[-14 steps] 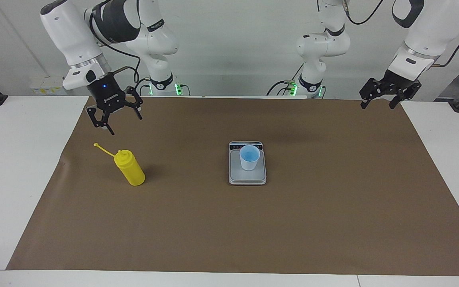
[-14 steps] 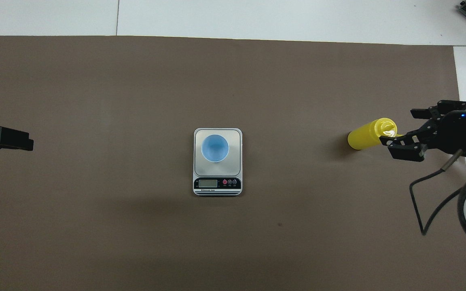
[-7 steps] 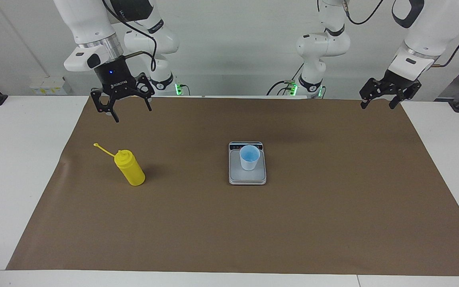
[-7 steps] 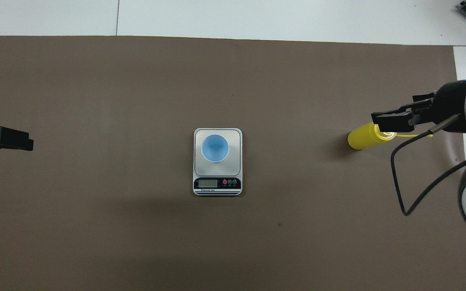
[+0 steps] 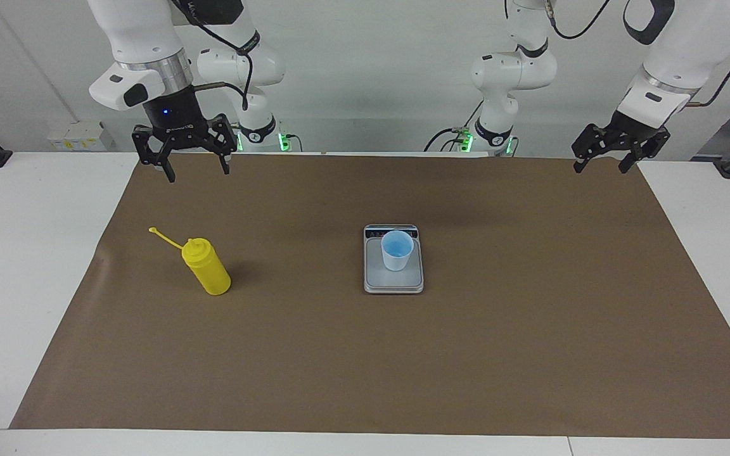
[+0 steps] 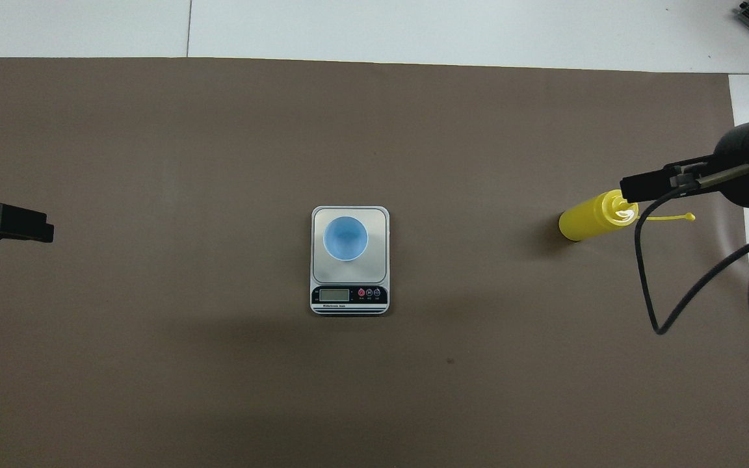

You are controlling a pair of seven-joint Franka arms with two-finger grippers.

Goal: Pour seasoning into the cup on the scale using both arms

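The seasoning, a yellow squeeze bottle point(image 5: 208, 269) point(image 6: 592, 221), stands upright on the brown mat toward the right arm's end, its cap strap point(image 5: 163, 235) sticking out sideways. The light-blue cup point(image 5: 397, 250) point(image 6: 345, 238) stands on the grey scale point(image 5: 393, 283) point(image 6: 381, 218) at the mat's middle. My right gripper point(image 5: 197, 172) point(image 6: 641, 187) hangs open high over the mat by the bottle, pointing down, well clear of it and holding nothing. My left gripper point(image 5: 601, 168) point(image 6: 36, 227) waits open and empty over the mat's edge at the left arm's end.
A brown paper mat point(image 5: 530, 329) covers most of the white table point(image 5: 23, 253). The scale's dark display strip point(image 6: 348, 296) faces the robots. A black cable point(image 6: 647, 286) loops down from the right wrist.
The right gripper has risen away from the bottle and turned from a slanted pose to pointing straight down. The bottle, cup, scale and left arm have not moved.
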